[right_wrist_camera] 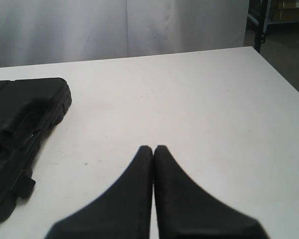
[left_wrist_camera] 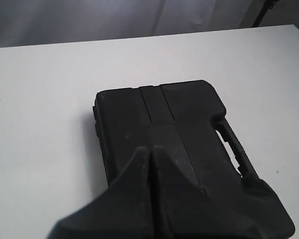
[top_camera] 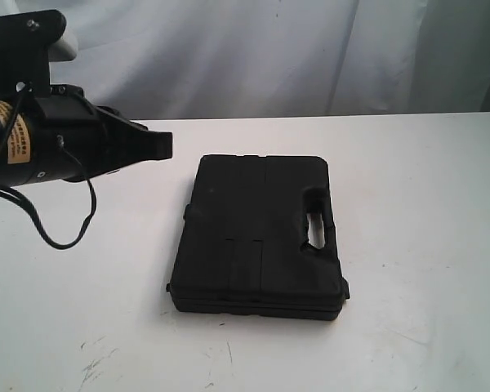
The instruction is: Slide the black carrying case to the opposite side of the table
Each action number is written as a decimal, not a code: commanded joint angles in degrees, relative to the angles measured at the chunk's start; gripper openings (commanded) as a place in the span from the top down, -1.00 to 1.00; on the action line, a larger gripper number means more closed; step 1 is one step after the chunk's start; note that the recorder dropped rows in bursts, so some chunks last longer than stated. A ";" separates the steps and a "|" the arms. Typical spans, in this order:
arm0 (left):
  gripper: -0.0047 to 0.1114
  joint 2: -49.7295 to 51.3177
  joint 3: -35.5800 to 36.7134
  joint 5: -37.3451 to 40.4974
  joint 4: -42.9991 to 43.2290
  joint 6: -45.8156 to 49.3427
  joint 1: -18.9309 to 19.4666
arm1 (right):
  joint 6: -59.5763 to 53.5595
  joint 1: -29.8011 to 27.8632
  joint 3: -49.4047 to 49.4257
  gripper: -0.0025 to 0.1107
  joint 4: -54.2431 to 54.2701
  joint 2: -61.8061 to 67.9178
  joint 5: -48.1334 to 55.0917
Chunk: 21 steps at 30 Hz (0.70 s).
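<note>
Lying flat, the black case [top_camera: 257, 237] looks shut.

A white cloth [top_camera: 269, 49] hangs at the back. It has soft folds and goes all the way across. In the right wrist view, a dark metal rack [right_wrist_camera: 262, 25] stands far off beside the cloth. The floor [right_wrist_camera: 284, 62] under it looks dark brown.

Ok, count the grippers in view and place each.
2. The left gripper is left of the case in the exterior view; the right gripper shows only in its wrist view, over the table beside the case.
</note>
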 commanded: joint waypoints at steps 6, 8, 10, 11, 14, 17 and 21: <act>0.92 -0.20 0.25 10.57 3.13 0.12 0.27 | 0.19 0.07 0.21 0.96 0.07 -0.31 -0.08; 0.92 -1.68 1.03 15.93 3.40 0.12 0.27 | 0.19 0.07 0.21 0.96 0.07 -0.31 -0.08; 0.92 -5.38 3.85 16.91 5.45 0.12 0.27 | 0.19 0.07 0.21 0.96 0.07 -0.31 -0.08; 0.92 -9.43 6.63 16.91 6.53 0.12 0.44 | 0.19 0.07 0.21 0.96 0.07 -0.31 -0.08; 0.92 -20.20 13.46 13.91 3.49 -0.10 7.26 | 0.19 0.07 0.21 0.96 0.07 -0.31 -0.08; 0.92 -30.52 21.69 6.51 -0.61 1.80 17.07 | 0.19 0.07 0.21 0.96 0.07 -0.31 -0.08; 0.92 -42.27 28.92 0.80 -4.42 5.57 25.52 | 0.19 0.07 0.21 0.96 0.07 -0.31 -0.08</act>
